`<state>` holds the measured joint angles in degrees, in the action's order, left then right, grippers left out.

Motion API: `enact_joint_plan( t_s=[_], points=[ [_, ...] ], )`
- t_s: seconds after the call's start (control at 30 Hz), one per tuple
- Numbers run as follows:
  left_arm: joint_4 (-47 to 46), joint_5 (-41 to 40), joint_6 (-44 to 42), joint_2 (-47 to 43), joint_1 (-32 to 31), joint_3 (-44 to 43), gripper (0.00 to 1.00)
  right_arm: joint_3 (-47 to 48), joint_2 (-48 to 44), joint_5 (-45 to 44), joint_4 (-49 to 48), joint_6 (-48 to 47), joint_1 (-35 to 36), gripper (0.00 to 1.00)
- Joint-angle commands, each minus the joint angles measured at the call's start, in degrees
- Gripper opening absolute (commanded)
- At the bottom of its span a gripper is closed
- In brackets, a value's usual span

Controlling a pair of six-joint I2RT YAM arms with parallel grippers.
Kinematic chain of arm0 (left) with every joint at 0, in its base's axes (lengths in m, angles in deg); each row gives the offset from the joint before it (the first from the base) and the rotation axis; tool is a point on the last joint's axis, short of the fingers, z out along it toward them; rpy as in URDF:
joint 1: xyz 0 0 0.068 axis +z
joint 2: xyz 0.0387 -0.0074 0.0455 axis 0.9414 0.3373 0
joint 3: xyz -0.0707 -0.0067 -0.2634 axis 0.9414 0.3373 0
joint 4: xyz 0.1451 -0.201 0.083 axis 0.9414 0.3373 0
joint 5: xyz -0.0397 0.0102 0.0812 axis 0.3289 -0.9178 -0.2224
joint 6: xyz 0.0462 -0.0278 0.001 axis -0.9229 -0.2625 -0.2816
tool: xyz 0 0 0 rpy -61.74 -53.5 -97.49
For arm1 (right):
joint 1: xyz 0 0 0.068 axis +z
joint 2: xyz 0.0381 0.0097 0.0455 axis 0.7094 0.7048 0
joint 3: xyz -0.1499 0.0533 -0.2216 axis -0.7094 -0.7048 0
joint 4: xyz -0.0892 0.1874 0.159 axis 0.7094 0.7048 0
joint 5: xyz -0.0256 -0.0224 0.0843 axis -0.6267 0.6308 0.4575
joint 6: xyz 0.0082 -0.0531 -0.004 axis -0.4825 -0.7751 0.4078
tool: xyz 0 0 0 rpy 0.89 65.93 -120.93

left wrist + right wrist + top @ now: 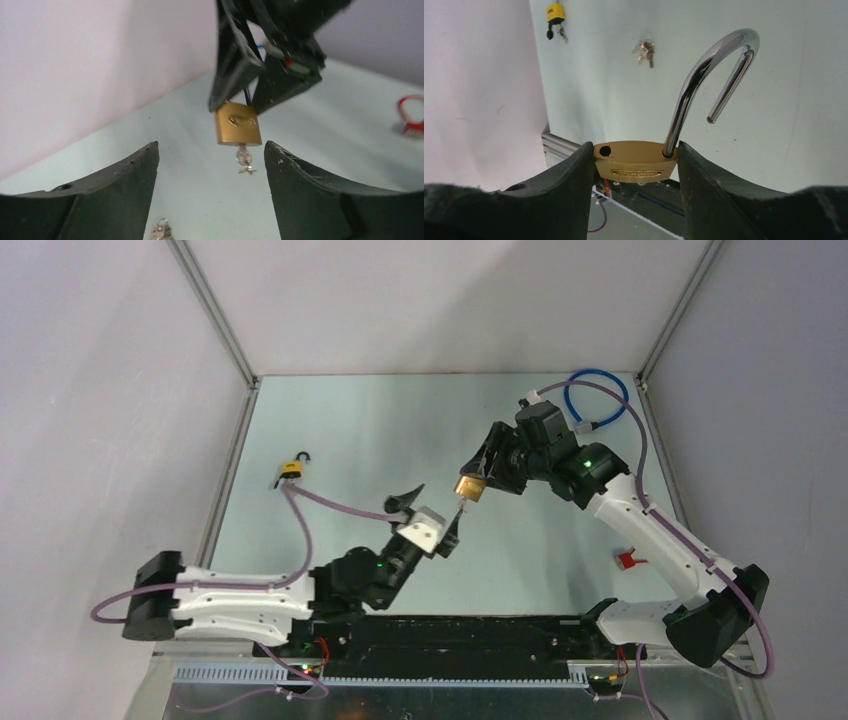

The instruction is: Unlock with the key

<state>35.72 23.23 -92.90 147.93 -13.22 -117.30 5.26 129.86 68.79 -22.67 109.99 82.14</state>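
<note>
My right gripper (487, 472) is shut on a brass padlock (470, 486) and holds it above the table. In the right wrist view the padlock body (636, 161) sits between the fingers, and its steel shackle (704, 70) is swung open with one leg out of its hole. A small silver key (244, 159) sticks out of the bottom of the padlock (238, 124). My left gripper (211, 150) is open just below and in front of the key, touching nothing; in the top view it (430, 515) is left of the padlock.
A yellow padlock (291, 468) with an open shackle lies at the far left of the table. A loose bunch of keys (161, 231) lies under my left gripper. A red item (628, 560) lies at the right and a blue cable loop (600, 400) at the back right.
</note>
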Motion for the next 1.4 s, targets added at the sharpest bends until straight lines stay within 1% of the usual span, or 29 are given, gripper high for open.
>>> enact_joint_plan(
  t_s=[0.0,0.03,0.07,0.1,0.13,0.17,0.2,0.23,0.27,0.3,0.33,0.37,0.43,0.67,0.87,1.03,1.07,1.1,1.13,1.17,1.2,1.23,1.27,1.3,1.33,1.37],
  points=[
    [3.06,3.85,11.4,-8.84,2.17,1.53,0.84,-0.63,-2.98,0.24,-4.18,-6.84,-1.87,0.0],
    [4.8,7.2,13.88,-10.06,4.46,1.43,0.85,-0.87,-3.21,-0.11,-3.94,-7.07,-2.38,0.0],
    [8.33,9.12,18.98,-12.03,5.79,1.37,0.86,-1.05,-3.5,-0.46,-3.93,-7.13,-2.62,0.0],
    [9.41,12.8,21.49,-12.89,8.49,1.72,0.87,-1.32,-3.69,-0.55,-4.08,-6.73,-2.83,0.0],
    [10.29,14.43,25.57,-14.21,9.7,2.13,0.88,-1.41,-3.8,-0.51,-4.18,-6.49,-2.89,0.0],
    [10.48,17.64,27.37,-14.68,12.19,3.08,0.88,-1.46,-3.83,-0.44,-4.4,-5.65,-2.91,0.0],
    [10.61,19.48,31.19,-14.99,13.35,3.75,0.89,-1.6,-3.77,-0.06,-4.6,-5.11,-2.93,0.0],
    [10.6,23.46,32.95,-14.81,15.74,3.89,0.9,-1.73,-3.77,0.31,-5.21,-4.1,-2.98,0.0],
    [10.44,25.29,36.58,-14.06,16.88,4.0,0.9,-2.02,-3.69,1.16,-5.62,-3.55,-2.9,0.0],
    [9.91,28.78,38.11,-13.46,18.68,4.02,0.9,-2.2,-3.69,1.58,-6.72,-2.76,-2.79,0.0],
    [9.5,30.37,40.53,-12.31,19.5,3.92,0.9,-2.45,-3.69,2.09,-7.25,-2.44,-2.41,0.0],
    [9.08,32.86,41.45,-11.62,20.61,3.89,0.9,-2.5,-3.69,2.13,-8.12,-1.98,-2.15,0.0],
    [7.63,34.7,43.03,-9.82,21.89,3.63,0.9,-2.62,-3.64,2.06,-9.09,-1.42,-1.45,0.0],
    [6.57,38.87,46.68,-5.02,25.81,2.57,0.88,-4.23,-3.82,4.14,-13.51,0.86,0.23,0.0],
    [6.26,39.97,48.68,-3.1,27.88,2.98,0.8,-5.32,-3.84,6.87,-16.61,1.81,0.59,0.0],
    [6.24,40.97,49.44,-1.34,28.65,2.63,0.64,-7.37,-4.56,8.78,-20.4,3.31,0.71,0.0],
    [6.23,41.17,49.47,-0.82,28.66,2.5,0.59,-7.69,-4.74,9.17,-20.82,3.45,0.7,0.0],
    [6.25,41.56,49.43,-0.56,28.62,2.29,0.55,-8.23,-4.83,9.36,-21.66,3.56,0.73,0.0],
    [6.27,41.68,49.34,-0.28,28.64,2.15,0.45,-8.72,-4.94,9.71,-22.02,3.58,0.68,0.0],
    [6.28,41.82,49.24,-0.2,28.66,2.01,0.39,-8.94,-4.93,9.81,-22.73,3.55,0.72,0.0],
    [6.26,41.7,49.07,-0.23,28.66,1.97,0.24,-9.38,-5.1,9.84,-23.04,3.53,0.68,0.0],
    [6.27,41.57,48.97,-0.31,28.7,1.94,0.16,-9.66,-5.27,9.79,-23.64,3.36,0.59,0.0],
    [6.28,41.17,48.83,-0.54,28.73,1.93,0.04,-10.26,-5.67,9.72,-23.98,3.3,0.36,0.01],
    [6.35,40.96,48.8,-0.69,28.81,1.93,0.02,-10.54,-5.91,9.68,-24.45,3.04,0.12,0.09],
    [6.36,40.76,48.72,-0.9,28.91,1.93,0.0,-11.32,-6.57,9.92,-24.73,2.97,-0.66,0.22],
    [6.41,40.71,48.75,-0.95,29.16,1.82,0.0,-11.82,-7.02,10.22,-25.62,2.96,-1.09,0.29]
  ],
)
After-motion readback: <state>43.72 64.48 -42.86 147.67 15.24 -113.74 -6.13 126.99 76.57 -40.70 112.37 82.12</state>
